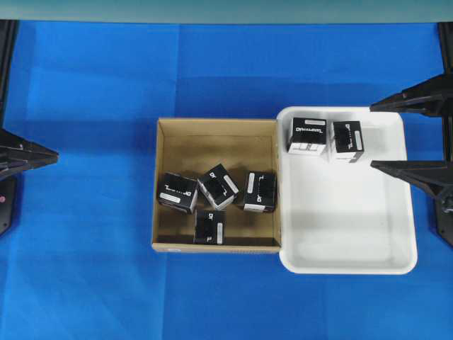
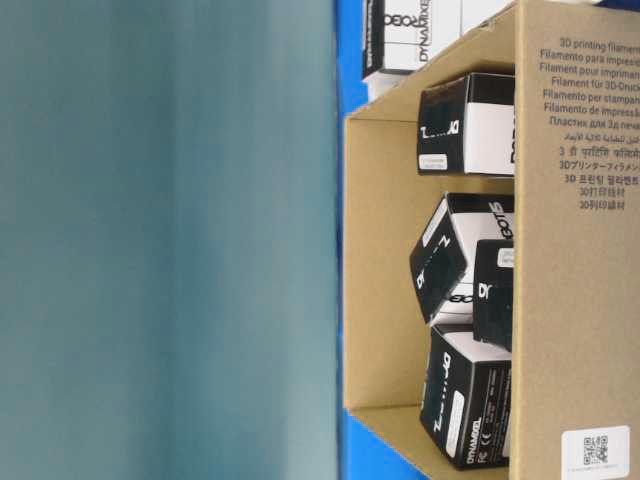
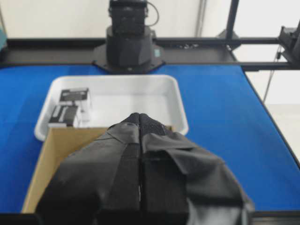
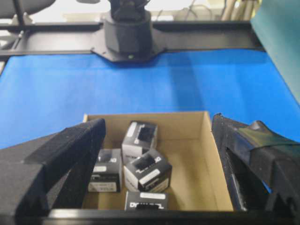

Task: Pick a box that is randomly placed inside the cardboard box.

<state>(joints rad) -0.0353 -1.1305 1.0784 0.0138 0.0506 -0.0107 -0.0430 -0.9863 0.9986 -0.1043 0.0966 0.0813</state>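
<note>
The cardboard box (image 1: pixel 212 145) sits mid-table with several small black boxes in its near half: one at the left (image 1: pixel 175 193), one tilted in the middle (image 1: pixel 218 186), one at the right (image 1: pixel 260 191) and one at the front (image 1: pixel 209 226). My left gripper (image 1: pixel 44 154) is shut and empty, well left of the carton; in the left wrist view (image 3: pixel 140 117) its jaws are pressed together. My right gripper (image 1: pixel 372 136) is wide open and empty over the tray's right side. The right wrist view shows the carton (image 4: pixel 197 159) and its boxes (image 4: pixel 147 171) between the fingers (image 4: pixel 70 150).
A white plastic tray (image 1: pixel 340 212) touches the carton's right wall and holds two more black boxes (image 1: pixel 308 134) (image 1: pixel 347 140) at its far end. Blue cloth covers the table. The table-level view shows the carton's printed wall (image 2: pixel 575 300) close up.
</note>
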